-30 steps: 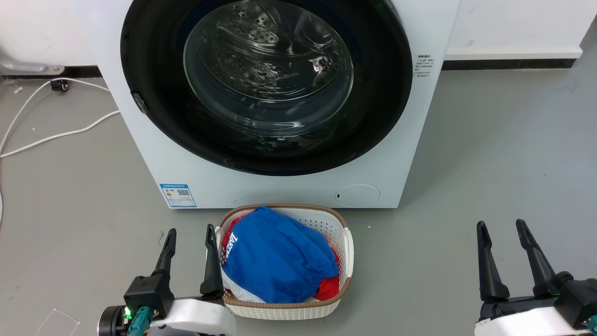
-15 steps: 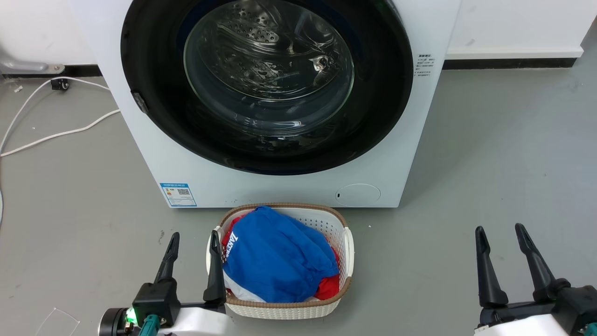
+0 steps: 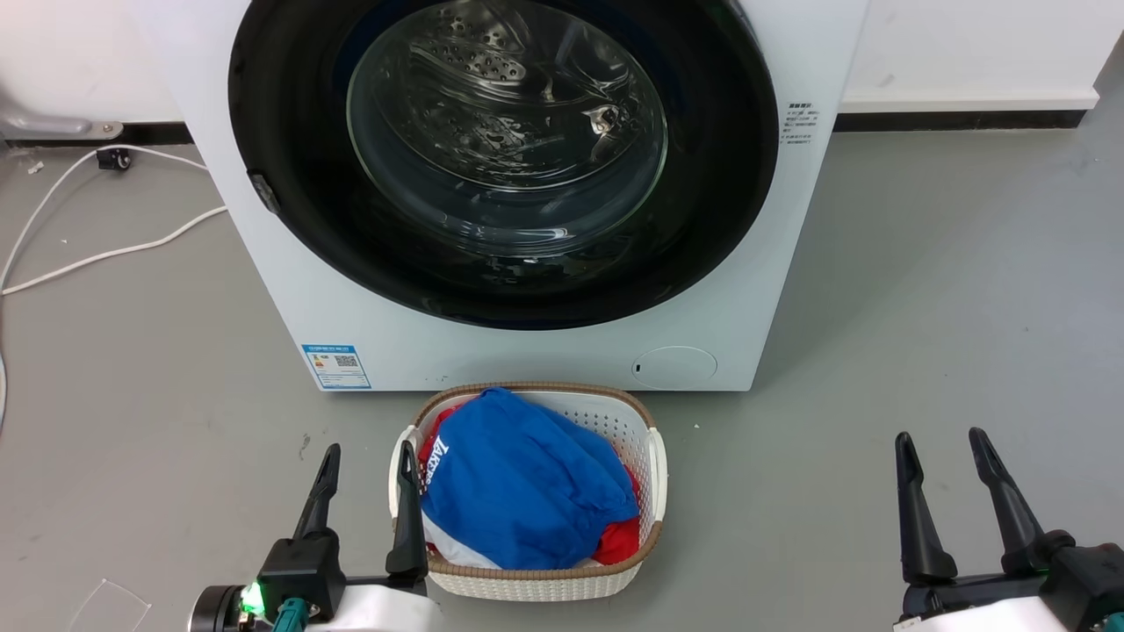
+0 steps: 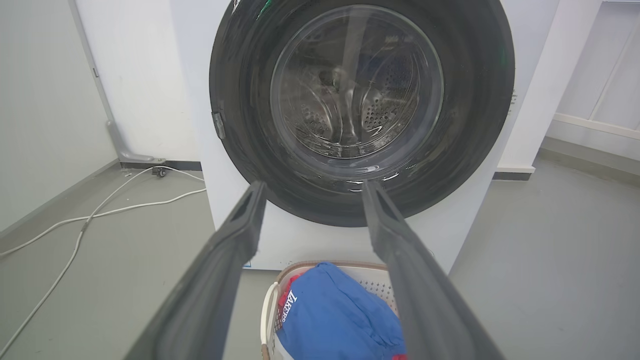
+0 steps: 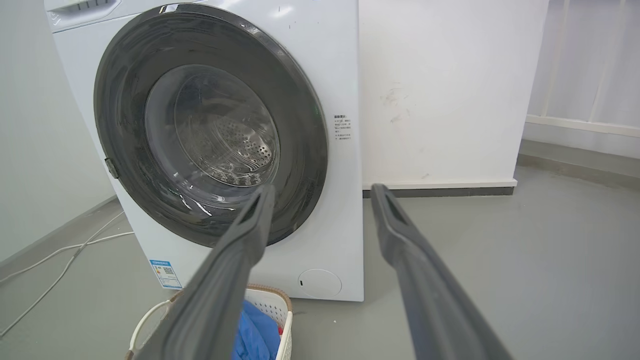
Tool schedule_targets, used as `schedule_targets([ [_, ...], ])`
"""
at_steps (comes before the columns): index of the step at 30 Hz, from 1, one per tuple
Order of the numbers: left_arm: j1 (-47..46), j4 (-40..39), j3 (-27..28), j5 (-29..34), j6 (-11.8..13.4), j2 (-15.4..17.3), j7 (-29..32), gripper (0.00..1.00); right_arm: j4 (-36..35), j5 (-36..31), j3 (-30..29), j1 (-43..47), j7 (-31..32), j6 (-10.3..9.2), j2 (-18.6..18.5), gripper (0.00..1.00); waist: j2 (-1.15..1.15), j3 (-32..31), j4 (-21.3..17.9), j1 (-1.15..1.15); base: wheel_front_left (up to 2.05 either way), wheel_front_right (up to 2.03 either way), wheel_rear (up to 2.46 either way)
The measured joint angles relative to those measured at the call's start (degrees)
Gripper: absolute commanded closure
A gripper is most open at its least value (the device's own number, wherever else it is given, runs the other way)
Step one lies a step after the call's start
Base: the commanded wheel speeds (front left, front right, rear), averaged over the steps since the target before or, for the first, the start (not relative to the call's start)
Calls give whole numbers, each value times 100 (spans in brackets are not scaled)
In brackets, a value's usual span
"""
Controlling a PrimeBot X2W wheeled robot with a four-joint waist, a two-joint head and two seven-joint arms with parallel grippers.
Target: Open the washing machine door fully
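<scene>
You are looking at a glossy black washing machine door [image 3: 290,219] in a white washing machine [image 3: 544,360]. The white perforated laundry basket [image 3: 615,426] is showing a brown woven rim. The garment [image 3: 527,483] is showing blue with white lettering, the cloth [image 3: 615,540] red, the floor [image 3: 922,307] grey.

A white plastic laundry basket with a brown woven rim [image 3: 657,483], heaped with blue and red clothes, stands on the grey floor [image 3: 878,307] just in front of the white washing machine [image 3: 746,333]. It sits straight below the large round glossy black door [image 3: 281,132] and blocks a low approach from the front. Bare floor lies open on both sides of the basket. The left gripper [image 3: 369,448], jaws apart, is just beside the basket's left rim. The right gripper [image 3: 940,434], jaws apart, has bare floor all round. The door lies shut and flush, and nothing stands before the small latch [image 3: 263,193] at its left edge. White cables [image 3: 105,254] trail across the floor's left side near the wall.
</scene>
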Motion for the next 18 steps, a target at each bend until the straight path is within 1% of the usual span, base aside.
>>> schedule_targets([
  [12, 0, 49, 4, -26, 33, -1, 0, 0, 108, 88, 12, -1, 0, 0, 0, 0, 0, 3, 8, 0, 0, 0, 0],
  [13, 0, 52, 7, -26, 34, -1, 0, 0, 115, 88, 12, -1, 0, 0, 0, 65, 0, 3, 7, 0, 0, 0, 0],
  [14, 0, 55, 9, -26, 34, -1, 0, 0, 124, 92, 16, -1, -1, 0, 0, 100, 0, 2, 6, 0, 0, 0, 0],
  [18, 1, 57, 10, -27, 44, -1, 0, 0, 151, 108, 27, -1, -1, -1, 0, 100, 0, -6, 3, 0, 0, 0, 0],
])
